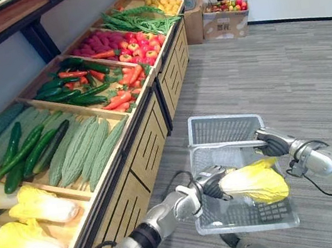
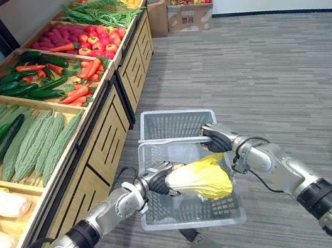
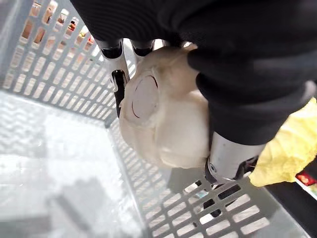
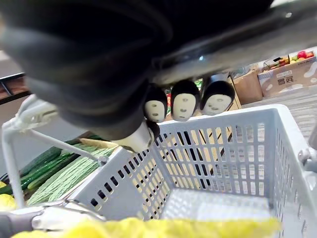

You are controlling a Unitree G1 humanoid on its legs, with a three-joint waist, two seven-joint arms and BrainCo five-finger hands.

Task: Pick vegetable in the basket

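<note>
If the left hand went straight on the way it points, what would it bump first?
Probably the grey basket's mesh wall: the left hand, curled round the napa cabbage, points into it. Depth is unclear.

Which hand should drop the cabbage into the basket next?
Left. The left hand grips the cabbage directly over the basket, while the right hand is curled round the handle.

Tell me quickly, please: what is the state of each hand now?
Left hand: shut on the cabbage.
Right hand: shut on the basket handle.
</note>
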